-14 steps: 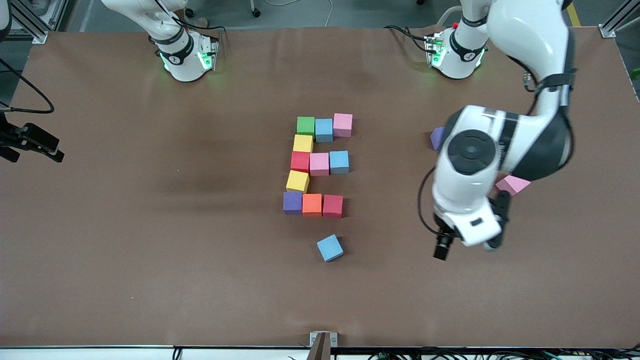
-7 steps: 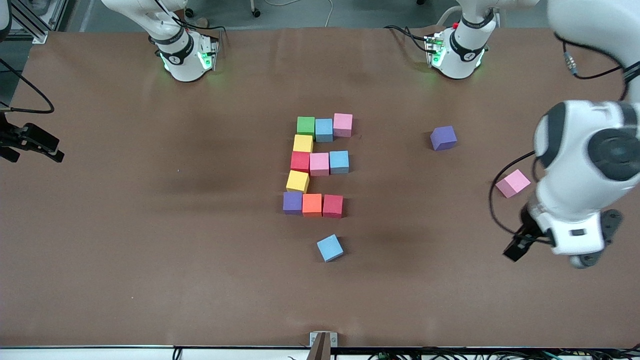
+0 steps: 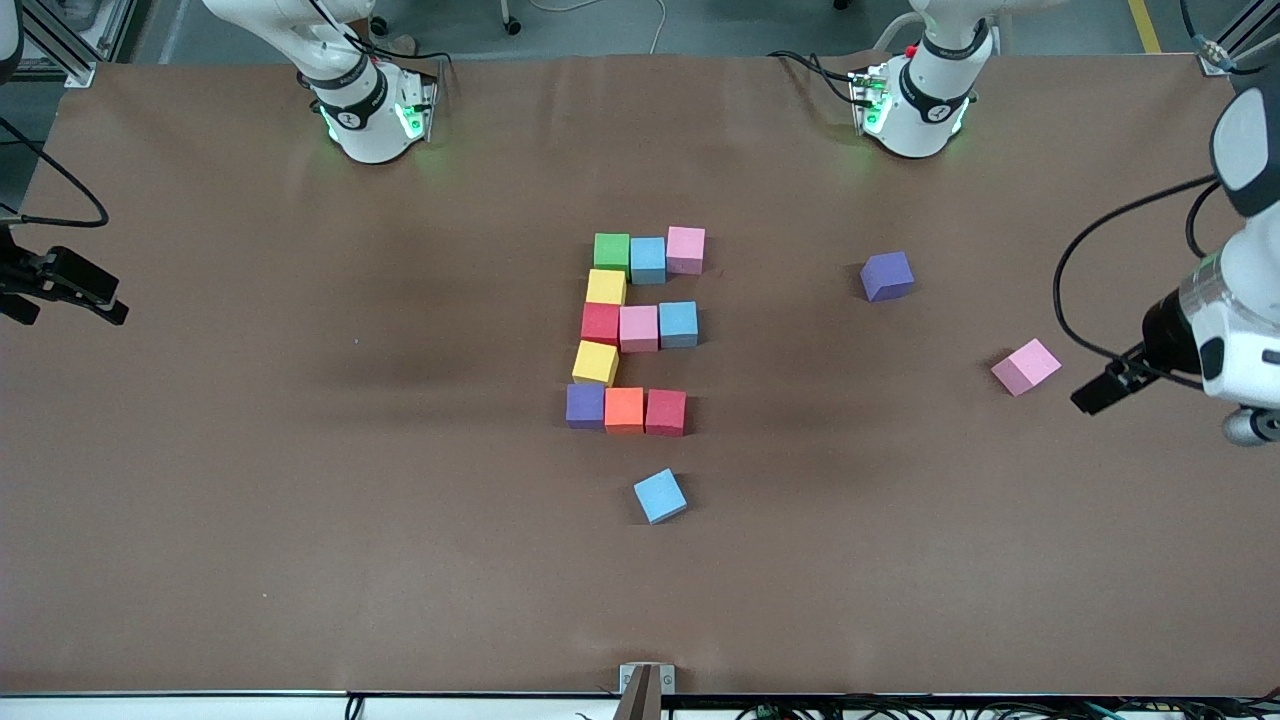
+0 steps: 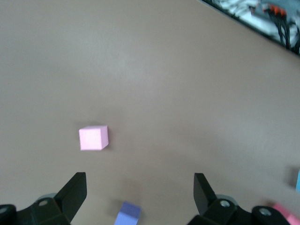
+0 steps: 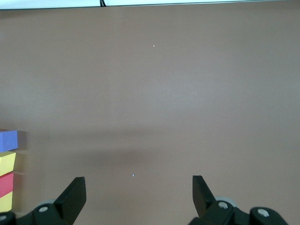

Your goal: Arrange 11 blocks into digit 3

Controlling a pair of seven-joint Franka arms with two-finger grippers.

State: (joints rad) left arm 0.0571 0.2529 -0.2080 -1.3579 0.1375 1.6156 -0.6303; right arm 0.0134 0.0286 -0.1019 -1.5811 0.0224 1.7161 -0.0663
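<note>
Front view: the digit 3 (image 3: 636, 330) sits mid-desk, a figure of eleven touching blocks: green, blue and pink as the bar nearest the robots' bases, a yellow cube, then red, pink and blue, another yellow, then purple, orange and red. A loose blue block (image 3: 660, 496) lies just nearer the camera than that last bar. Toward the left arm's end of the desk (image 3: 300, 550) lie a loose purple block (image 3: 887, 276) and a loose pink block (image 3: 1025, 367), well apart. The left arm hangs over that end's edge, past the pink block; the right arm waits at the other end.

Left wrist view: the left gripper (image 4: 139, 194) is spread wide with nothing between its fingers, over bare desk near the pink block.

Right wrist view: the right gripper (image 5: 138, 196) is likewise wide and empty
</note>
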